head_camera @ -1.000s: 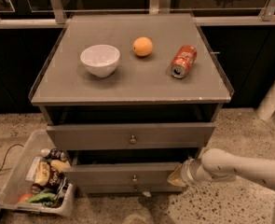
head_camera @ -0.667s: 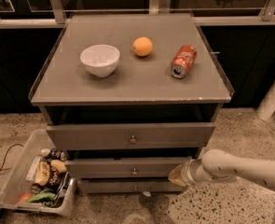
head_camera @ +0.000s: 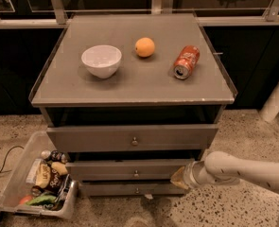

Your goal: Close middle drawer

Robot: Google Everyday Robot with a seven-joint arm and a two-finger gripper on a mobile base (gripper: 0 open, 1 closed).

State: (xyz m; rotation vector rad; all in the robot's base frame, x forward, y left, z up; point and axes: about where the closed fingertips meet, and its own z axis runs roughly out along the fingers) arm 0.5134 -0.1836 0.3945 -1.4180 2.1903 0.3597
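Note:
The grey cabinet has three drawers. The top drawer [head_camera: 134,137] sticks out a little. The middle drawer [head_camera: 129,169] has a flat grey front with a small round knob [head_camera: 136,173] and sits slightly proud of the lowest drawer [head_camera: 129,189]. My gripper [head_camera: 179,178] is at the end of a white arm coming from the right, low down. Its tip touches the right end of the middle drawer's front.
On the cabinet top are a white bowl [head_camera: 101,60], an orange [head_camera: 144,47] and a red can [head_camera: 186,62] lying on its side. A clear bin [head_camera: 16,186] of snacks sits on the floor at the cabinet's left. A white post [head_camera: 277,98] stands at right.
The middle drawer has slid inward, its front much less extended than a second ago. My gripper has barely moved.

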